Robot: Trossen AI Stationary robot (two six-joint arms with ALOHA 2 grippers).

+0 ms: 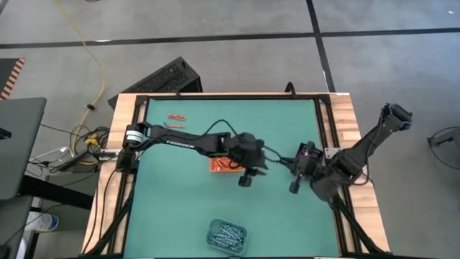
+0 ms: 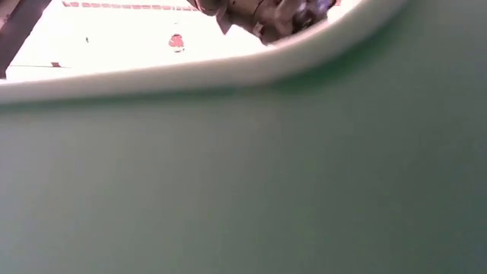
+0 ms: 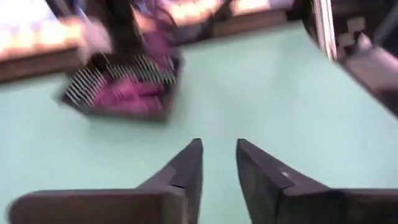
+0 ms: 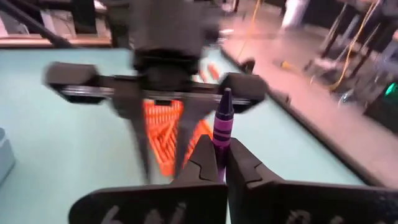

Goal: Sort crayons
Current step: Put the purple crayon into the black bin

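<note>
My right gripper (image 1: 293, 185) hovers right of the table's middle, shut on a purple crayon (image 4: 222, 118). My left gripper (image 1: 245, 180) hangs open and empty at the table's middle, just right of the orange tray (image 1: 223, 164). It faces the right gripper in the right wrist view (image 4: 163, 149). The orange tray holds orange-red crayons (image 4: 163, 134). A black tray (image 3: 124, 93) holds magenta crayons. A clear tray (image 1: 226, 234) at the near edge holds blue-grey crayons. Two or three orange-red crayons (image 1: 177, 116) lie loose on the mat at the far left. My right gripper pinches the purple crayon's lower end (image 4: 218, 142) between its two fingertips. The fingers come from the table's right side. The crayon lies along them and sticks out past the tips, its pointed end (image 4: 226, 94) free. It is lifted clear of the mat.
The green mat (image 1: 180, 208) has free room at the left and near the front. A black frame (image 1: 343, 115) borders the mat. The two grippers are close together at the middle. The low view shows mostly green mat and a gripper part (image 2: 259, 15) at its top.
</note>
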